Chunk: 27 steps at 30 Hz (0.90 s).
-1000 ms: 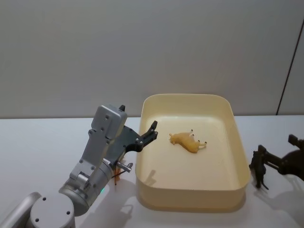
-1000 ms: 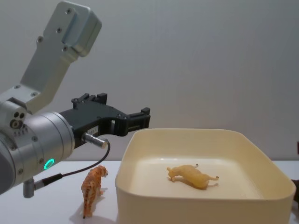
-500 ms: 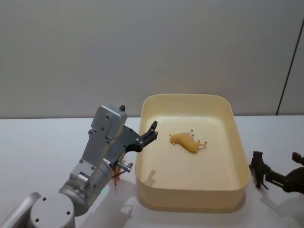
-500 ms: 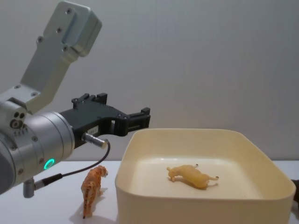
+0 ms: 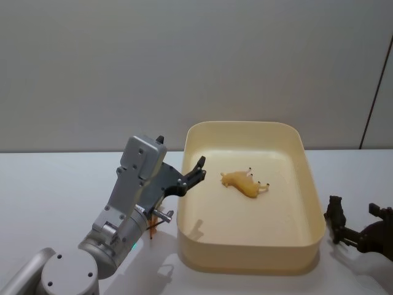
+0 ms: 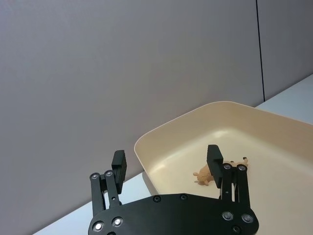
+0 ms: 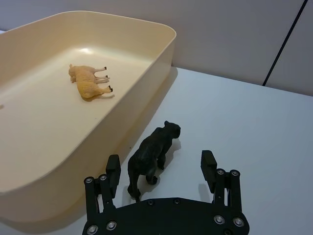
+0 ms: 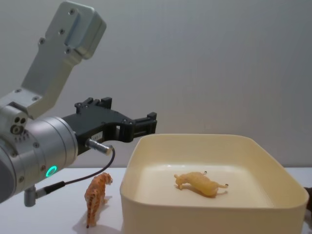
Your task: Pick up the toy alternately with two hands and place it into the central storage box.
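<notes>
Jaws spread and empty, right gripper at lower right frames the black panther beside the central storage box. Seemingly the grasp step; next: advance, clamp its body, lift. Left gripper, also unclenched, hovers by the box's left rim.

A: Layout?
B: Storage box on tabletop, centre-right of head view. One toy lies inside. Tiger toy stands left of box, panther toy right, both on tabletop.
</notes>
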Tool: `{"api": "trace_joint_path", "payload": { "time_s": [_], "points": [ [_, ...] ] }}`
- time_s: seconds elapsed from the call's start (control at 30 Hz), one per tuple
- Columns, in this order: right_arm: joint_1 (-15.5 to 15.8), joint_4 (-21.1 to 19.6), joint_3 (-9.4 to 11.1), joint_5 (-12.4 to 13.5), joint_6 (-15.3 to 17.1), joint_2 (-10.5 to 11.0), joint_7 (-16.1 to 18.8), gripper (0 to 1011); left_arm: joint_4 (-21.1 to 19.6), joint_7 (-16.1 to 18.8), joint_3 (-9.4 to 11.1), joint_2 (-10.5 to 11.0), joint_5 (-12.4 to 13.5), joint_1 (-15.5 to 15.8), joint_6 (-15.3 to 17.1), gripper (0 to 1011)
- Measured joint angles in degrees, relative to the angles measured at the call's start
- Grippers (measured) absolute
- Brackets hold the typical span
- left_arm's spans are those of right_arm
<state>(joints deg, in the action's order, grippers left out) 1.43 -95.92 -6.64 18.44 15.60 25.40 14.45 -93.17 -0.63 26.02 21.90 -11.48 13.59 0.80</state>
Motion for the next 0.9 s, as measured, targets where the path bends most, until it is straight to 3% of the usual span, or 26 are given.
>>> {"api": "trace_joint_path", "payload": {
  "time_s": [0.7, 0.9],
  "points": [
    [-5.97, 7.73, -2.46, -3.09, -0.30, -3.71, 1.18, 998, 0.00, 0.00, 0.00, 0.00, 0.00, 0.00, 0.00, 1001],
    [-6.61, 8.55, -2.74, -3.37, -0.34, -4.11, 1.27, 842, 0.00, 0.00, 0.00, 0.00, 0.00, 0.00, 0.00, 1001]
  ]
}}
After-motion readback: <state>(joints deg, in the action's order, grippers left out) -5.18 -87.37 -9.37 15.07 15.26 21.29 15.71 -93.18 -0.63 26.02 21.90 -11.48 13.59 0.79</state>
